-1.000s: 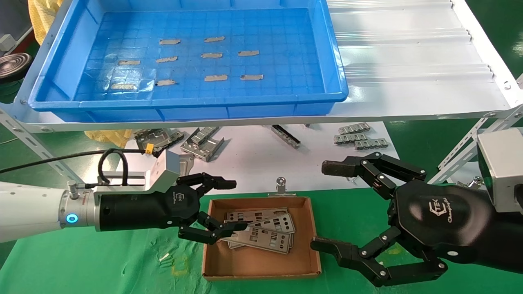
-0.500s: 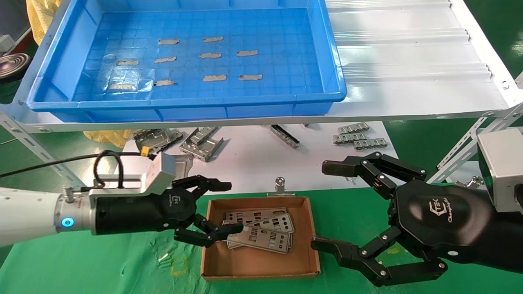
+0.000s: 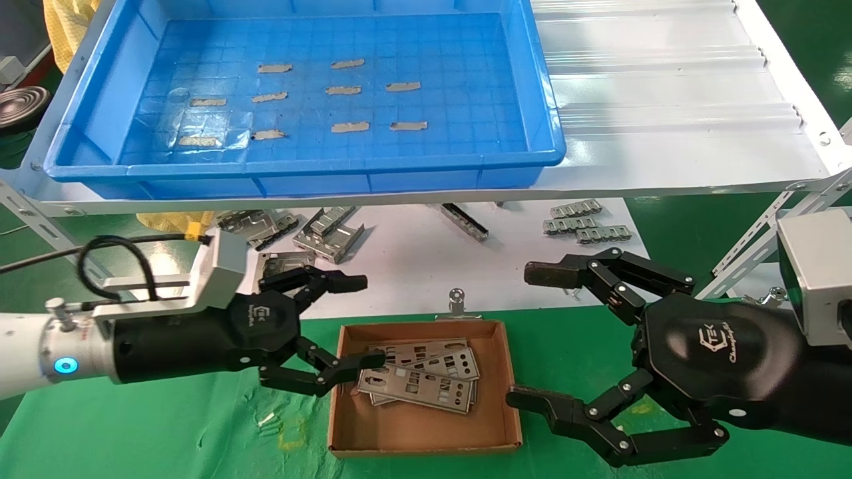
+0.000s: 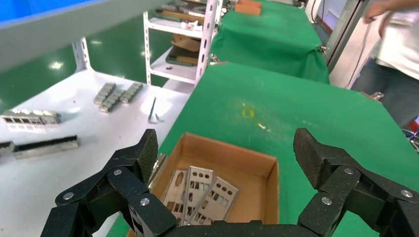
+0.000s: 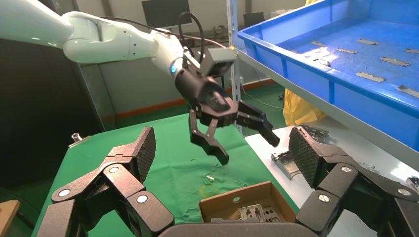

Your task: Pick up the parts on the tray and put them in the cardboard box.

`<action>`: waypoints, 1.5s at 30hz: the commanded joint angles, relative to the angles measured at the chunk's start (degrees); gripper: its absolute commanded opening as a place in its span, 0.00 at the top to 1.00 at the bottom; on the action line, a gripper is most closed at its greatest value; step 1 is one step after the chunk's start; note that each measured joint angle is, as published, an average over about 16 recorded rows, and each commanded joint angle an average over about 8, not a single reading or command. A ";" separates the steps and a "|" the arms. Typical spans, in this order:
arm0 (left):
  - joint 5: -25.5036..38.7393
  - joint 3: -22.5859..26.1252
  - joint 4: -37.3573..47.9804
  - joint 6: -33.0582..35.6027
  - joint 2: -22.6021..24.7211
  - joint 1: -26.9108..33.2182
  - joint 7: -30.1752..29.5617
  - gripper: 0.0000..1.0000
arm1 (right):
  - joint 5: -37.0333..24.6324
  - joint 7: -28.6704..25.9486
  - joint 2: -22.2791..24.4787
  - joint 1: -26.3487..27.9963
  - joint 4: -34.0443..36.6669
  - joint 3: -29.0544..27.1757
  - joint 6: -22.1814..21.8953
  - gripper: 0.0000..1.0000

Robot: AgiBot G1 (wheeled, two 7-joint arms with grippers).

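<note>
shelf (image 3: 665,100): white corrugated surface, spanning the back of the head view, carrying the tray.
tray (image 3: 100,80): big blue bin sitting on the shelf's left part, long axis running left-right; only grey tape strips (image 3: 351,126) are showing on its grid floor, no plates in it.
right gripper (image 3: 532,336): hanging high at the right over the green table (image 3: 166,432), just right of the cardboard box; fingers spread wide, gripping nothing.
left gripper (image 3: 363,319): hovering at the box's left wall, pointing right; fingers spread wide, empty; lower fingertip (image 3: 373,359) is high above the plates, not touching them.
cardboard box (image 3: 426,436): small brown box resting on the green table between the two grippers, open top.
parts (image 3: 416,386): several silver punched plates lying flat in a loose stack in the far half of the box; long axes running roughly left-right, fanned out slightly; top plate tilting so its right end is pointing toward the near-right corner. In the left wrist view the stack (image 4: 200,195) is lying against the box's one side, fanned.
brackets (image 3: 329,229): bent grey metal pieces lying on the white board (image 3: 413,266) under the shelf, behind the box.
small clips (image 3: 586,226): grey pieces grouped on the same board, far right.
</note>
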State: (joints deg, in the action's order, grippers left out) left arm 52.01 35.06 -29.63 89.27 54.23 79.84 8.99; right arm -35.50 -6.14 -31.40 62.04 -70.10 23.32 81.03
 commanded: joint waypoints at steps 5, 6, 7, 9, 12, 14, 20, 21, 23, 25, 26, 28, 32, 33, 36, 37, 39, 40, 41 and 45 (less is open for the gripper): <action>-1.50 -2.81 -6.50 -0.53 -2.84 -2.70 -2.92 0.00 | 0.00 0.00 0.00 0.00 0.00 0.00 0.00 0.00; -1.75 -3.29 -7.59 -0.62 -3.32 -3.16 -3.41 0.00 | 0.00 0.00 0.00 0.00 0.00 0.00 0.00 0.00; -2.01 -3.77 -8.69 -0.71 -3.80 -3.61 -3.90 0.00 | 0.00 0.00 0.00 0.00 0.00 0.00 0.00 0.00; -2.51 -4.70 -10.85 -0.88 -4.74 -4.51 -4.87 0.00 | 0.00 0.00 0.00 0.00 0.00 0.00 0.00 0.00; -3.26 -6.11 -14.11 -1.15 -6.17 -5.87 -6.34 0.00 | 0.00 0.00 0.00 0.00 0.00 0.00 0.00 0.00; -3.76 -7.05 -16.27 -1.32 -7.11 -6.76 -7.31 0.00 | 0.00 0.00 0.00 0.00 0.00 0.00 0.00 0.00; -5.26 -9.87 -22.79 -1.85 -9.96 -9.47 -10.24 0.00 | 0.00 0.00 0.00 0.00 0.00 0.00 0.00 0.00; -5.52 -10.35 -23.89 -1.94 -10.44 -9.93 -10.73 0.00 | 0.00 0.00 0.00 0.00 0.00 0.00 0.00 0.00; -6.02 -11.28 -26.05 -2.12 -11.39 -10.83 -11.70 0.00 | 0.00 0.00 0.00 0.00 0.00 0.00 0.00 0.00; -6.52 -12.24 -28.24 -2.30 -12.35 -11.74 -12.69 0.00 | 0.00 0.00 0.00 0.00 0.00 0.00 0.00 0.00; -6.77 -12.69 -29.30 -2.38 -12.81 -12.18 -13.16 0.00 | 0.00 0.00 0.00 0.00 0.00 0.00 0.00 0.00; -7.28 -13.65 -31.50 -2.56 -13.77 -13.10 -14.15 0.00 | 0.00 0.00 0.00 0.00 0.00 0.00 0.00 0.00; -8.27 -15.52 -35.82 -2.91 -15.66 -14.89 -16.09 0.00 | 0.00 0.00 0.00 0.00 0.00 0.00 0.00 0.00; -8.53 -16.00 -36.92 -3.00 -16.14 -15.35 -16.59 0.00 | 0.00 0.00 0.00 0.00 0.00 0.00 0.00 0.00; -9.27 -17.39 -40.13 -3.26 -17.54 -16.68 -18.03 0.00 | 0.00 0.00 0.00 0.00 0.00 0.00 0.00 0.00; -9.47 -17.77 -41.02 -3.33 -17.93 -17.05 -18.43 0.00 | 0.00 0.00 0.00 0.00 0.00 0.00 0.00 0.00; -9.84 -18.46 -42.61 -3.45 -18.62 -17.71 -19.12 0.00 | 0.00 0.00 0.00 0.00 0.00 0.00 0.00 0.00; -10.03 -18.82 -43.43 -3.50 -18.97 -18.05 -19.45 0.00 | 0.00 0.00 0.00 0.00 0.00 0.00 -0.01 0.00; -10.19 -19.11 -44.10 -3.54 -19.25 -18.31 -19.69 0.00 | 0.00 0.00 0.00 -0.01 0.00 0.00 -0.01 0.00; -10.59 -19.77 -45.53 -3.63 -19.88 -18.93 -20.16 0.00 | 0.00 0.00 0.01 -0.01 0.01 0.00 -0.02 0.00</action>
State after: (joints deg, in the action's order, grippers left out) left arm 41.58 15.61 -74.43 85.66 34.65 61.19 -10.92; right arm -35.49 -6.14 -31.40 62.03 -70.10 23.32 81.02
